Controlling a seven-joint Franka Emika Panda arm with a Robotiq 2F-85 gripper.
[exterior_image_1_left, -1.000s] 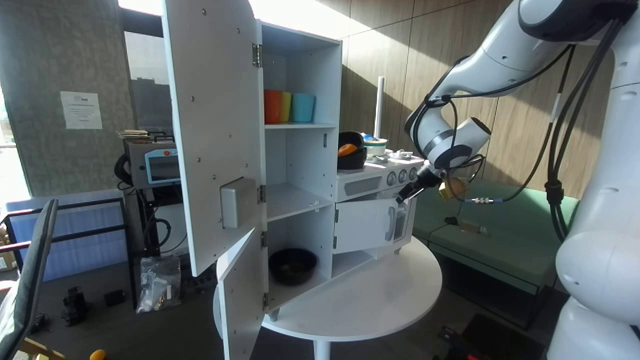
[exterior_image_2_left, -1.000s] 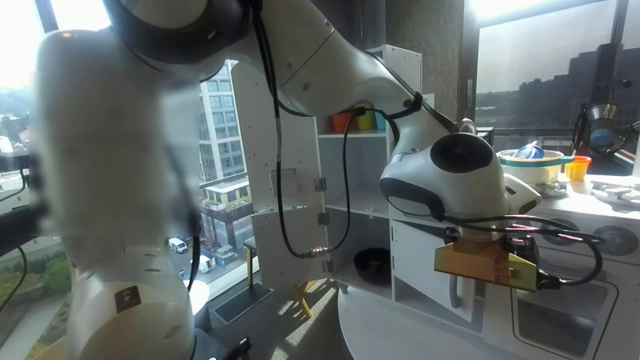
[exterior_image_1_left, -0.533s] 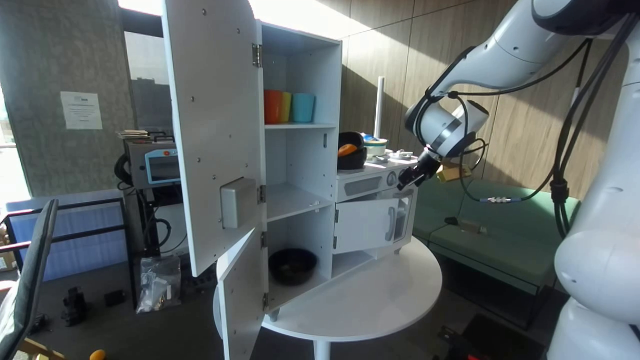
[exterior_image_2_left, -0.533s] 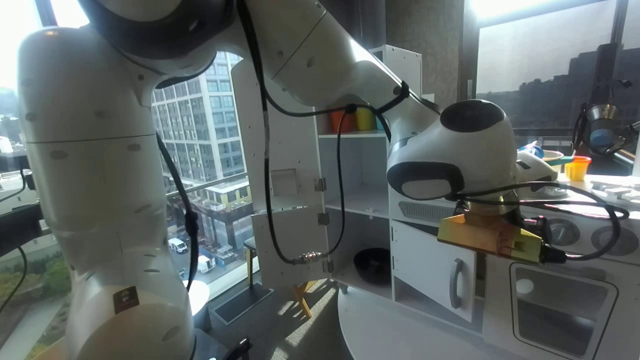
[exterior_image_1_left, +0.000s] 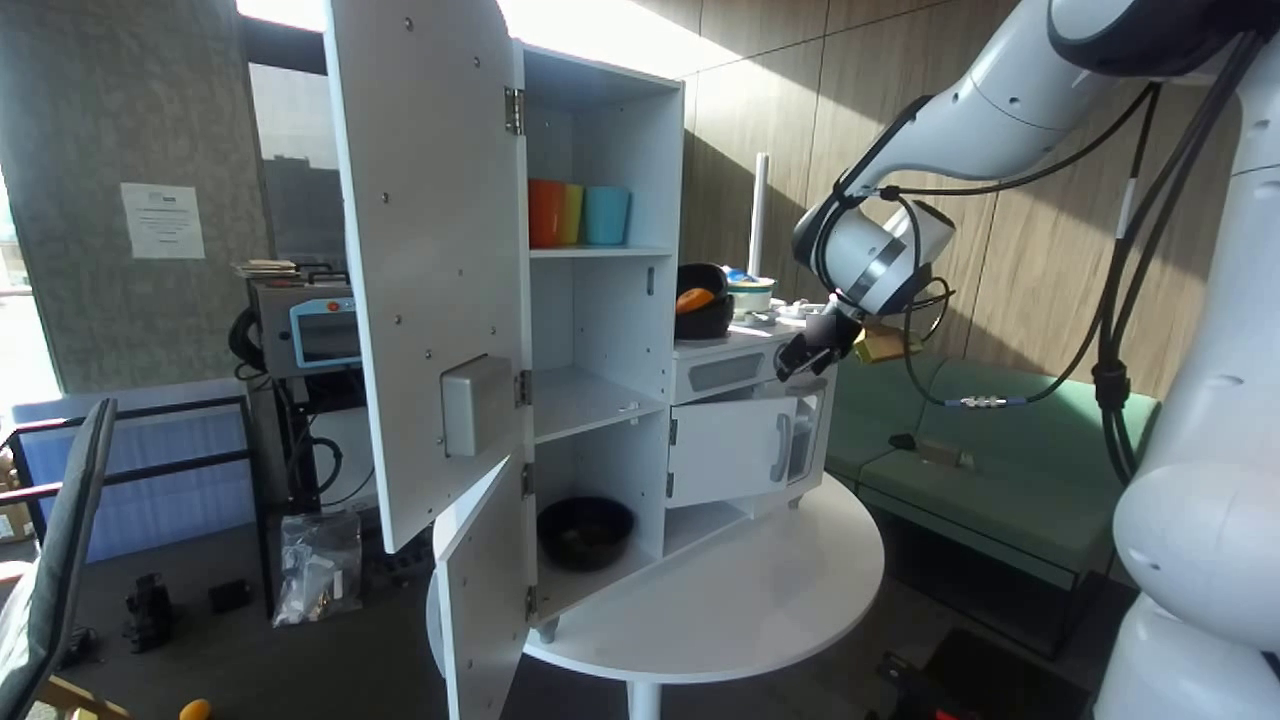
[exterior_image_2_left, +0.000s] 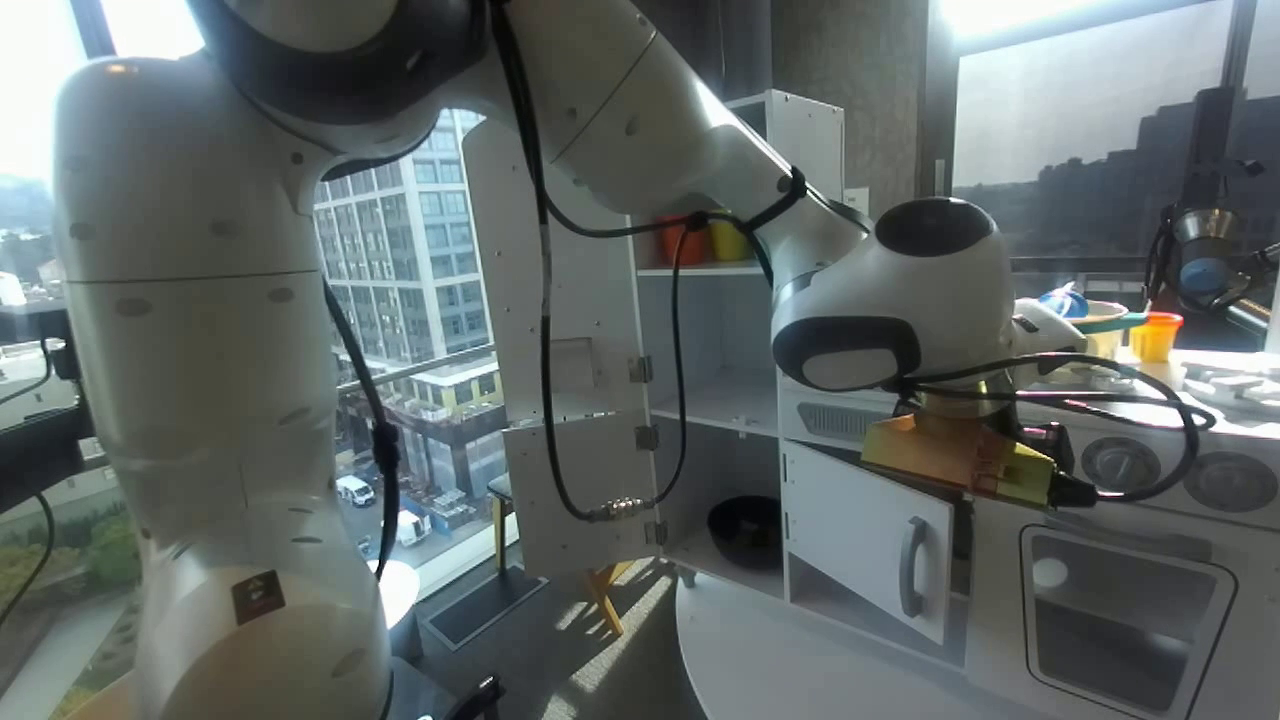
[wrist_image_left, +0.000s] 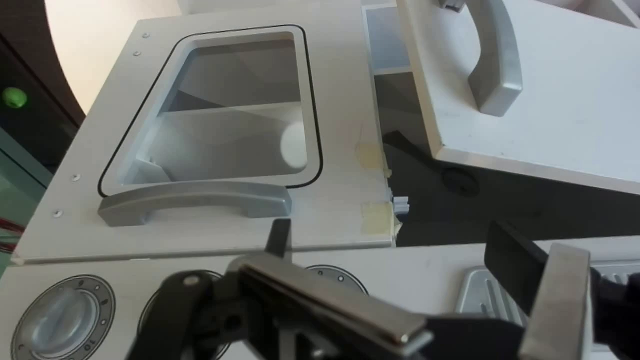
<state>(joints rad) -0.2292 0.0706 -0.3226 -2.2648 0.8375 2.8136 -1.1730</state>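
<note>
My gripper (wrist_image_left: 392, 242) is open and empty in the wrist view, with a wide gap between its dark fingertips. It also shows in an exterior view (exterior_image_1_left: 800, 357), in front of the toy stove's control panel. The left fingertip appears just below the grey oven handle (wrist_image_left: 195, 196) on the white oven door (wrist_image_left: 345, 110); contact cannot be told. The right fingertip is over the panel near the grey vent grille (wrist_image_left: 477, 295). A white cupboard door (wrist_image_left: 565, 95) with a curved grey handle (wrist_image_left: 500, 65) stands ajar beside the oven. A round knob (wrist_image_left: 62, 317) sits on the panel.
A tall white cabinet door (exterior_image_1_left: 430, 250) stands wide open. Cups, including a blue one (exterior_image_1_left: 606, 215), sit on a shelf above a black bowl (exterior_image_1_left: 586, 533). A pot (exterior_image_1_left: 750, 293) and dark pans (exterior_image_1_left: 705, 318) stand on the stove. A round table (exterior_image_1_left: 780, 600) bears everything.
The arm has risen, then shifted toward the tall cabinet. The gripper has moved up and slightly left in an exterior view. The doors and other objects have not moved.
</note>
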